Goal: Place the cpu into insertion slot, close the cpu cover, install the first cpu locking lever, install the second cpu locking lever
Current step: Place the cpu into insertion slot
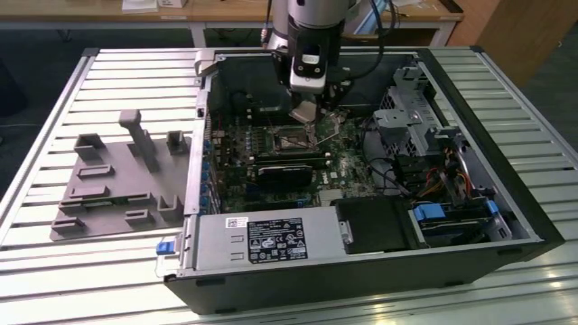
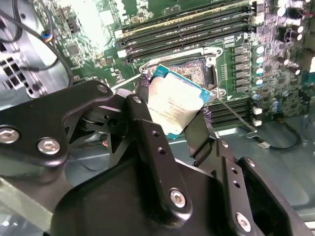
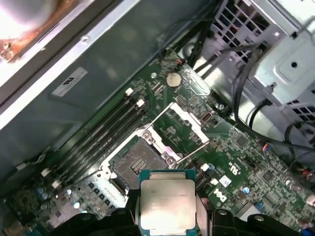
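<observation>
My gripper (image 1: 304, 108) is shut on the cpu (image 1: 305, 112), a flat square chip with a dull metal top, inside the open computer case. In both wrist views the cpu (image 2: 173, 104) (image 3: 167, 202) is pinched at two opposite edges between the black fingers (image 2: 143, 118). It hangs tilted a little above the insertion slot (image 3: 134, 162) (image 2: 194, 69) (image 1: 291, 140), whose dark contact field lies bare. The cpu cover (image 3: 192, 123) is swung open and lies beside the slot. A thin locking lever (image 2: 236, 115) stands released, sticking out from the socket.
Long black memory slots (image 2: 187, 24) run along one side of the socket. A black card (image 1: 284, 172) and the power supply (image 1: 262, 237) sit nearer the case front. The drive cage and cables (image 1: 415, 118) are at the exterior view's right. A grey fixture plate (image 1: 118, 183) lies outside the case.
</observation>
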You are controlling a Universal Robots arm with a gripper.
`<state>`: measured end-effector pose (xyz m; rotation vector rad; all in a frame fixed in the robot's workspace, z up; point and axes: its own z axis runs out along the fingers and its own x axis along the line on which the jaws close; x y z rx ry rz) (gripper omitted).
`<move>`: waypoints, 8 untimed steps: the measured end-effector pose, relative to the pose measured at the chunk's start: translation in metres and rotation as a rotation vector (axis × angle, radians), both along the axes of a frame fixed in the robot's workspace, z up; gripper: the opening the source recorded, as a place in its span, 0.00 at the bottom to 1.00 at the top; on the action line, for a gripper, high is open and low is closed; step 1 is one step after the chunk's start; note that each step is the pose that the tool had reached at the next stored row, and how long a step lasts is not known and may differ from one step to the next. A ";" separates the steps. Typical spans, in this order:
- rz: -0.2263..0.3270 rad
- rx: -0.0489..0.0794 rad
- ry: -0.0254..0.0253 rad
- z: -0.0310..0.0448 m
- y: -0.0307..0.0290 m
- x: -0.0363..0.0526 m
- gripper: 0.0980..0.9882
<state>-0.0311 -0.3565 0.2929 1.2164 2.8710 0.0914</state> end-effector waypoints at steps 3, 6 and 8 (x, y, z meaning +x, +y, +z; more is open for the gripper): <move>-0.056 0.000 -0.0001 -0.0018 0.0000 0.0000 0.49; -0.109 0.000 -0.0001 -0.0037 0.0000 0.0000 0.49; -0.145 0.000 -0.0001 -0.0050 0.0000 0.0000 0.49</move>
